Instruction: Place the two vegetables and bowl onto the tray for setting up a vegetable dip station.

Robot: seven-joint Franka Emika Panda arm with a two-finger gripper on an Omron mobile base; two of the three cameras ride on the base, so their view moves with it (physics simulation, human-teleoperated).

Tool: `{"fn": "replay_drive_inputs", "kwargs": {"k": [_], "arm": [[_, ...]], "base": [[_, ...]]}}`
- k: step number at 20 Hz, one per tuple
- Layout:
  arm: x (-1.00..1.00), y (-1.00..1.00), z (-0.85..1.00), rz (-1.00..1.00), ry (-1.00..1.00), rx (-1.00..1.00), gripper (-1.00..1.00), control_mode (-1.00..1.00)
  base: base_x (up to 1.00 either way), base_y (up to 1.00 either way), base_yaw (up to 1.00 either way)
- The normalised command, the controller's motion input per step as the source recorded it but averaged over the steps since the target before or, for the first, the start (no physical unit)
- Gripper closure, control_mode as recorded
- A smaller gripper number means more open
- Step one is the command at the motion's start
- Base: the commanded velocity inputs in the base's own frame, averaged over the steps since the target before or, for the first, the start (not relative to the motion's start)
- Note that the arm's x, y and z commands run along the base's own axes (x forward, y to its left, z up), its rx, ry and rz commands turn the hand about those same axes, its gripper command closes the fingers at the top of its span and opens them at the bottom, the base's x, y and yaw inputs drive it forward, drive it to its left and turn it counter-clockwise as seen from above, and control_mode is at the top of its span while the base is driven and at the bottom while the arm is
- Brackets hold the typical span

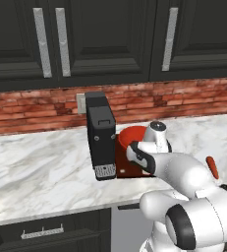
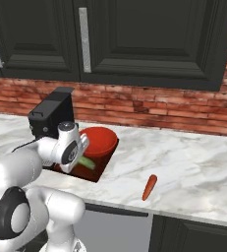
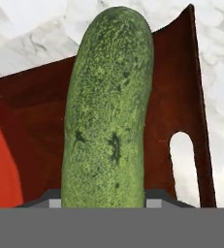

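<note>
Closest in the hand view, one cucumber (image 3: 108,111) runs up the middle of the frame from between the gripper's fingers, over the tray (image 3: 174,97), whose pale handle slot (image 3: 183,167) shows just to the right of it. Whether the fingers press on the cucumber or stand apart from it cannot be told, since their tips are hidden at the bottom edge. At the left edge of that view a slice of the bowl (image 3: 2,164) shows, beside the cucumber. From the right base view the gripper (image 2: 80,160) hangs low over the near part of the tray (image 2: 98,173), with the green of the cucumber (image 2: 87,163) showing just beneath the hand. The single red bowl (image 2: 99,141) sits on the far part of the tray, and nothing can be seen inside it. One carrot (image 2: 149,187) lies on the marble counter (image 2: 193,162), well apart from the tray, near the front edge. In the left base view the arm covers much of the tray (image 1: 127,173); the bowl (image 1: 130,138) peeks out behind it and the carrot (image 1: 212,167) lies off to the right. One black appliance (image 1: 100,135) stands just beside the tray, against the brick wall (image 1: 31,110).
</note>
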Motion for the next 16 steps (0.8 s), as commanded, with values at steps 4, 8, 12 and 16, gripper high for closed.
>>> {"fn": "replay_drive_inputs", "kwargs": {"k": [4, 8, 12, 16], "arm": [[0.18, 0.27, -0.22, -0.02, -0.04, 0.0, 1.0, -1.0], [0.11, 0.0, -0.28, -0.03, -0.01, 0.0, 1.0, -1.0], [0.13, -0.05, -0.32, -0.01, -0.01, 0.0, 1.0, -1.0], [0.07, -0.06, -0.29, 0.0, 0.0, 0.0, 1.0, -1.0]], "base": [[0.0, 0.0, 0.0], [0.0, 0.0, 0.0], [0.0, 0.0, 0.0], [0.0, 0.0, 0.0]]}}
